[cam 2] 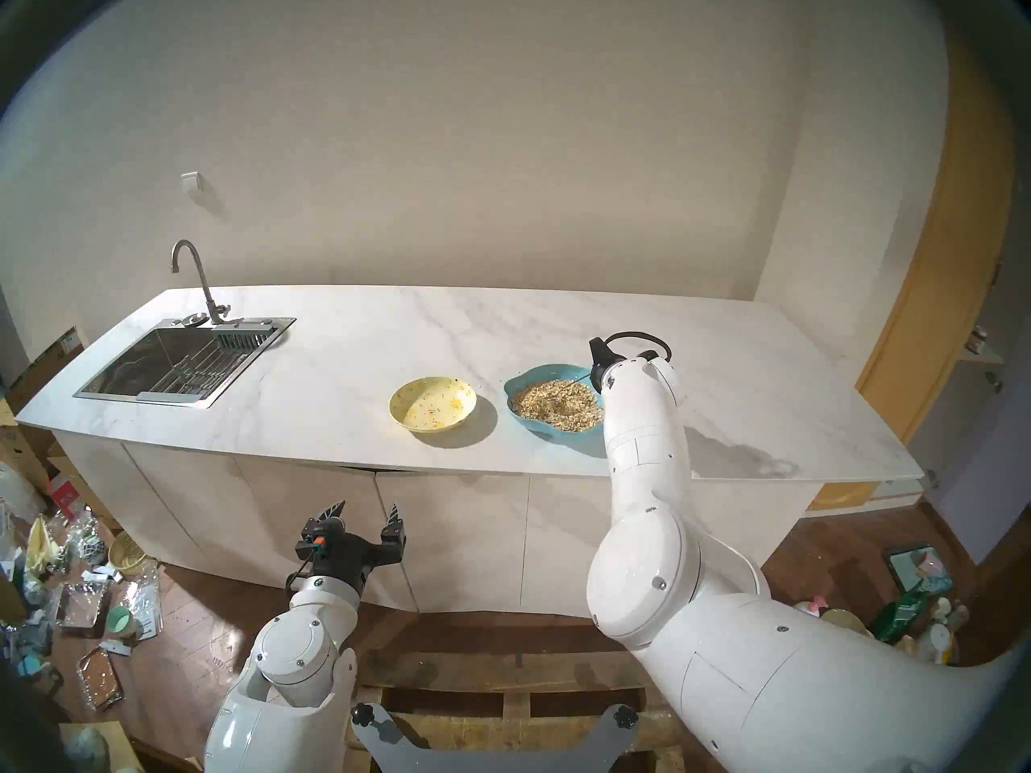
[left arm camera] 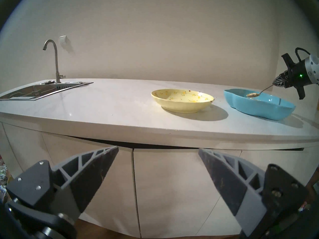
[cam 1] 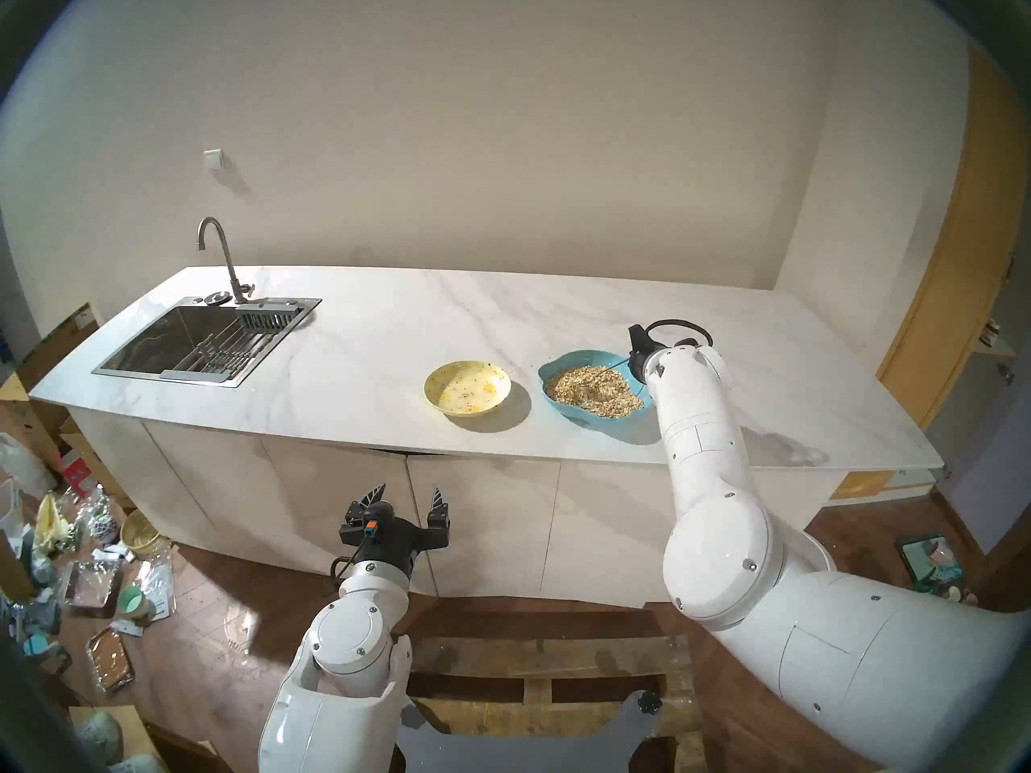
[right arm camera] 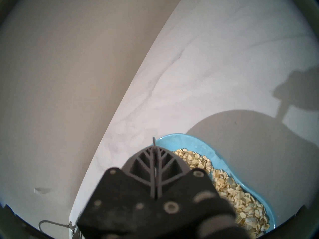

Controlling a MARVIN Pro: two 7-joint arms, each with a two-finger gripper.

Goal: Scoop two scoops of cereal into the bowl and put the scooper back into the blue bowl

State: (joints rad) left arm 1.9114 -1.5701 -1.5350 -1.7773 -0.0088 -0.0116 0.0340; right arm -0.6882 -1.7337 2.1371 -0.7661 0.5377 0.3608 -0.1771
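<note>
Jaws of right gripper (left arm camera: 276,83) clamp scooper (left arm camera: 259,96), arm angled downward.

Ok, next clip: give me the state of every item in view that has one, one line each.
Yellow bowl: upright on the counter, no cereal heap in it.
Blue bowl: upright, holding a heap of cereal.
Spoon: loaded with cereal, raised just above the blue bowl, handle gripped.
Right gripper: shut on the spoon.
Left gripper: open, empty, in front of the counter.
Faucet: no water running.

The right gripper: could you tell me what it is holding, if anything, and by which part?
The right gripper holds the spoon by the handle's end; its flake-loaded head is over the blue bowl.
</note>
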